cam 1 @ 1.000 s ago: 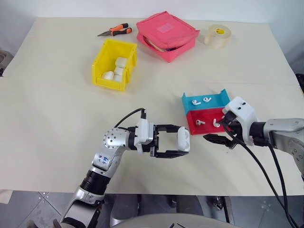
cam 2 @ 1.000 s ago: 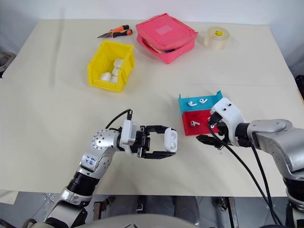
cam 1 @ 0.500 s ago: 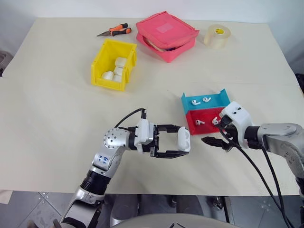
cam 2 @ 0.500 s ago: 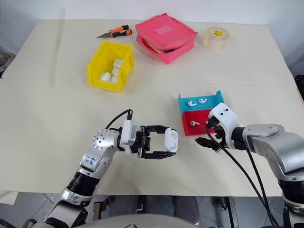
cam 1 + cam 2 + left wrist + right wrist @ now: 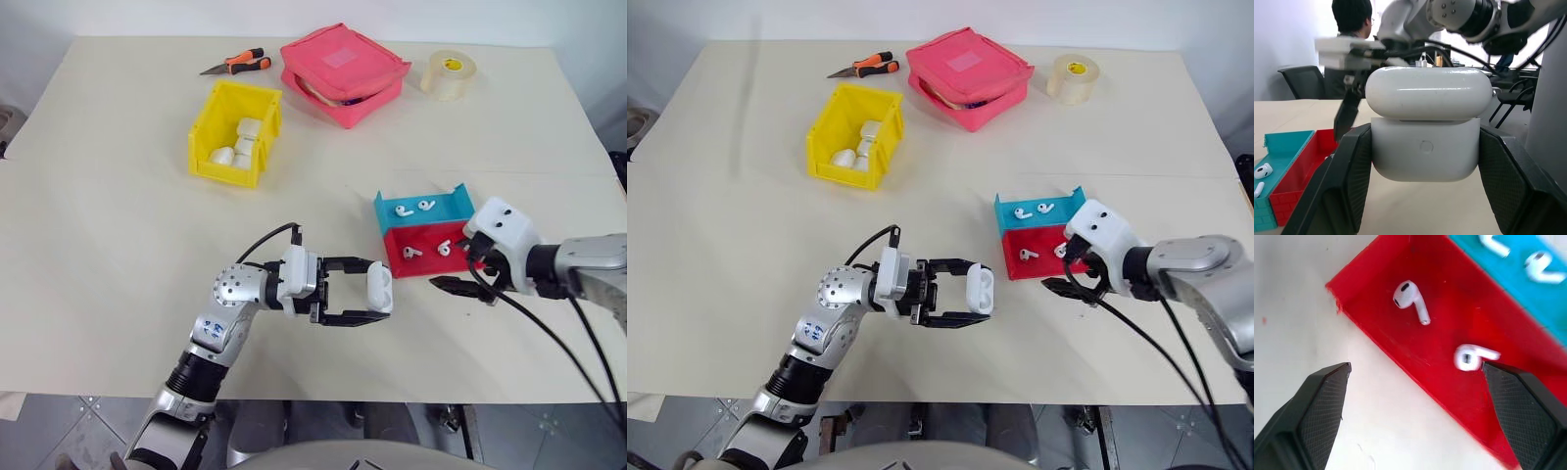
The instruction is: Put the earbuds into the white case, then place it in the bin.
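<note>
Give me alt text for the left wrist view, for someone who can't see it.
The left gripper is shut on the white case, which sits between its black jaws. Behind it, the right gripper hangs above a red tray beside a teal tray holding earbuds.

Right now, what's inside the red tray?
Two white earbuds lie loose in the red tray, apart from each other. The right pincer's white housing covers the tray's right end, so anything there is hidden.
</note>
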{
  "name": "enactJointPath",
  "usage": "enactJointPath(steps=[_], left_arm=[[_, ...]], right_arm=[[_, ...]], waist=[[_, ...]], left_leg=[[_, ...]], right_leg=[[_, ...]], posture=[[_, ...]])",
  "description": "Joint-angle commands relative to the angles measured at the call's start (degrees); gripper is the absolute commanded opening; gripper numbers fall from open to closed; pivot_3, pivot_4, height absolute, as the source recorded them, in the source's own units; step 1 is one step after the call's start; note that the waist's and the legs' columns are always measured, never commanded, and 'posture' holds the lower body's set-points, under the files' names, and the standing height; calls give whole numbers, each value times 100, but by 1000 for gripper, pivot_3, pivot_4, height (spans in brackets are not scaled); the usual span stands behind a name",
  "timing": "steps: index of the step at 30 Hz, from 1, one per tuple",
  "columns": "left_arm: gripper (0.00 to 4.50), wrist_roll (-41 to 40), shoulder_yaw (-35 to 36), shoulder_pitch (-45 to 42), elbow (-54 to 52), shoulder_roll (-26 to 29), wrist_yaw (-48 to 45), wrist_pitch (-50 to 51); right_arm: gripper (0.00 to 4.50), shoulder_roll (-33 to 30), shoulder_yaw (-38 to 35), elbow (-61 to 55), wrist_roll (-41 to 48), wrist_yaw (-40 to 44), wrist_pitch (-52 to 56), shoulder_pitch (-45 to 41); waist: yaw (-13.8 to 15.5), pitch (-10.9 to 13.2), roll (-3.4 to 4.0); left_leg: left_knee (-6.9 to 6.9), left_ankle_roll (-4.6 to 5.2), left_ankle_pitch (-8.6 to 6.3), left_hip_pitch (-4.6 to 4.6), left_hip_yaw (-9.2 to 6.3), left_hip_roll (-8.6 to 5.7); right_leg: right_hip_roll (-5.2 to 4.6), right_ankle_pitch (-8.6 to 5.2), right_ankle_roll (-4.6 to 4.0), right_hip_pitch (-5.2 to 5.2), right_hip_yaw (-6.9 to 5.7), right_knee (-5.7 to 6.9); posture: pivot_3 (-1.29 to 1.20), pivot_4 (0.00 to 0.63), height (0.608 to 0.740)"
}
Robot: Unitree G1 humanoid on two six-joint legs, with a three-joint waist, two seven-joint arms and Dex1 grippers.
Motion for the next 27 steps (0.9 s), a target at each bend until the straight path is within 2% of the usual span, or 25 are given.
enactJointPath(steps=[1,5,11,17,27], left_arm=[[2803,-107,-1,-79,-27,-74,-49,-58],[2803,-96,0,-122,46,-102,-90,-86],[2803,-115,20,-92,20,-50,-157,-91],[2803,-104,70,-7,-92,33,-86,-47],[2803,-53,114,173,-323,122,167,-27]], right_arm=[[4463,-309,287,225,-482,624,-957,-153],[4463,-381,810,805,-1243,1203,-2170,-452],[4463,-97,1532,2070,-2391,1985,-4086,-1277],[4463,354,1831,3069,-2969,2583,-5091,-2083],[4463,788,2004,4174,-3488,3261,-6600,-2756]], waist=[[-4,0,0],[-9,0,0],[-19,0,0],[-16,1,3],[-24,2,3]], left_leg=[[0,0,0,0,2,0],[0,0,0,1,2,0],[-1,0,0,1,5,1],[-1,-1,1,0,4,2],[1,-1,1,1,5,4]], right_leg=[[0,0,0,0,1,-1],[0,0,0,-1,1,0],[0,0,1,-1,1,-3],[0,0,1,-1,-2,-3],[1,1,1,0,-4,-4]], posture=[[0,150,740],[0,150,740],[0,150,740],[0,150,740],[0,150,740]])
